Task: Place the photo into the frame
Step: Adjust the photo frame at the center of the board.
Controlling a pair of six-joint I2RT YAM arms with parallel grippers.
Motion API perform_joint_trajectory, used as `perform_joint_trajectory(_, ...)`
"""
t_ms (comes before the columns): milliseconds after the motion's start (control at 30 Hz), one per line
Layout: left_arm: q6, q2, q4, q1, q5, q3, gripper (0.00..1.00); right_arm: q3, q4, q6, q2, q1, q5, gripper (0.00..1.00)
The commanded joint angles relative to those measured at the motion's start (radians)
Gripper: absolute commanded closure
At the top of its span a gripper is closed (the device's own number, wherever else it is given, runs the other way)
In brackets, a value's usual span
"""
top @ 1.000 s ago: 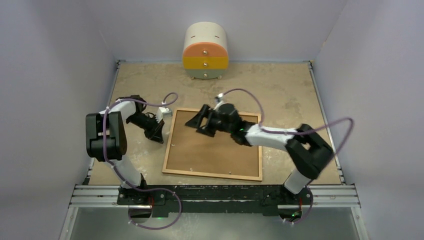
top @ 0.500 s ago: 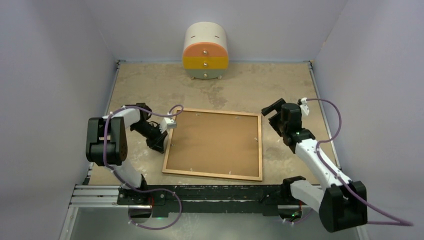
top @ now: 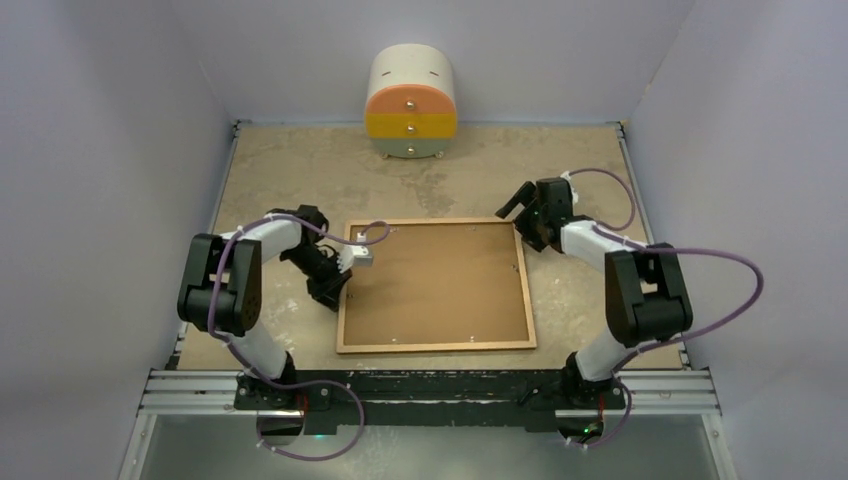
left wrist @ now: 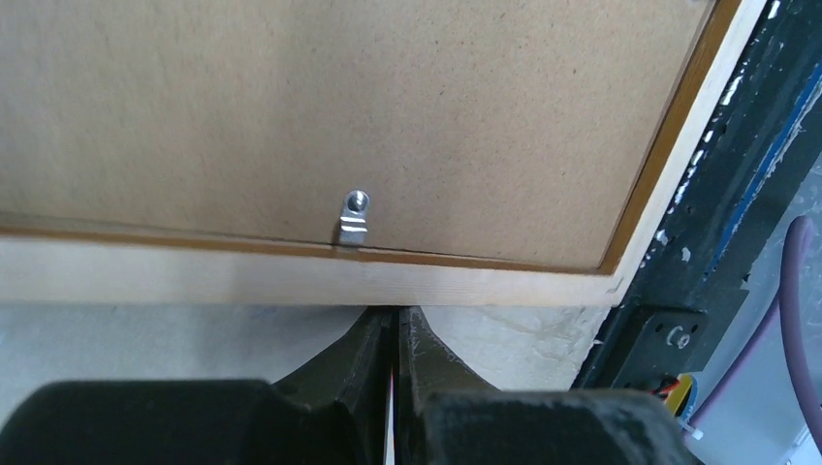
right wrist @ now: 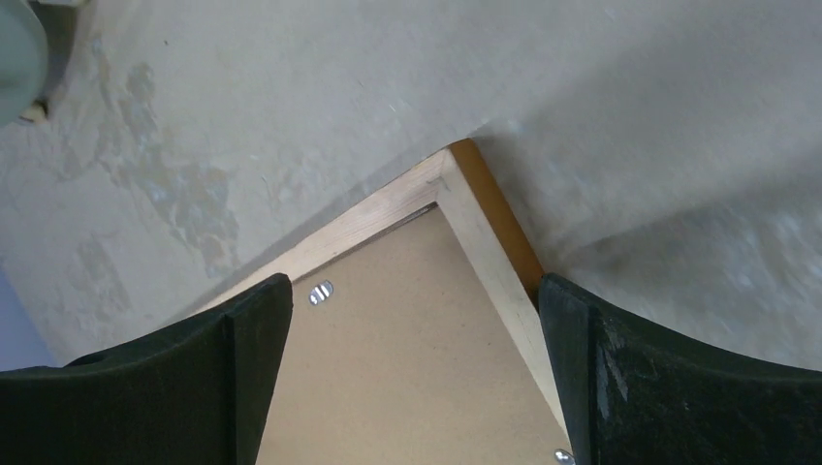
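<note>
The frame (top: 436, 347) lies flat on the table (top: 300, 160), back side up. A brown backing board (top: 440, 285) fills it. A small metal tab (left wrist: 353, 218) sits at the edge of the board, by the wooden rail. I cannot see the photo anywhere. It may be under the board, but the pictures do not show that.

The left gripper (left wrist: 395, 325) sits low at the left side of the frame. Its two fingers are almost together and hold nothing. The tips are right at the outer edge of the wood, touching it or just about.

The right gripper (right wrist: 412, 291) hangs over the far right corner of the frame. Its fingers are spread wide, one on each side of the corner, and they hold nothing too.

Here is what I think could go wrong. If the left gripper pushes on the rail, the whole frame could slide across the table or turn crooked. If the right gripper comes down as it is, one finger could bump the corner and tip the frame up. The tabs are tiny — a finger could slip off one and scratch the board. If the frame gets lifted with loose tabs, the board could drop out.
</note>
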Motion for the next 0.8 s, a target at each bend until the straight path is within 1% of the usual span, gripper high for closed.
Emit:
perform_joint_trajectory(0,-0.112,0.009,0.131,-0.127,0.05,0.033,0.95,0.152,0.08,0.049,0.15,0.1,-0.1,0.03)
perform_joint_trajectory(67,-0.157,0.019,0.145,-0.189,0.056,0.062,0.95,0.274,0.06,0.058,0.245,0.163,-0.113,0.04)
perform_joint_trajectory(200,-0.217,0.024,0.167,-0.268,0.059,0.098,0.94,0.519,-0.008,0.025,0.426,0.249,-0.156,0.04)
perform_joint_trajectory(233,-0.228,0.025,0.174,-0.276,0.056,0.102,0.94,0.578,-0.013,0.013,0.455,0.261,-0.168,0.04)
perform_joint_trajectory(333,-0.246,0.026,0.186,-0.282,0.055,0.107,0.94,0.675,-0.041,-0.021,0.525,0.297,-0.194,0.05)
perform_joint_trajectory(400,-0.251,0.023,0.187,-0.284,0.064,0.102,0.93,0.714,-0.05,-0.041,0.555,0.326,-0.201,0.06)
perform_joint_trajectory(500,-0.248,0.013,0.175,-0.293,0.079,0.09,0.91,0.729,-0.049,-0.053,0.585,0.37,-0.216,0.07)
perform_joint_trajectory(667,-0.257,-0.002,0.194,-0.299,0.082,0.082,0.91,0.765,-0.039,-0.057,0.64,0.436,-0.234,0.08)
perform_joint_trajectory(767,-0.236,0.002,0.139,-0.305,0.106,0.106,0.89,0.782,-0.05,-0.067,0.624,0.446,-0.235,0.08)
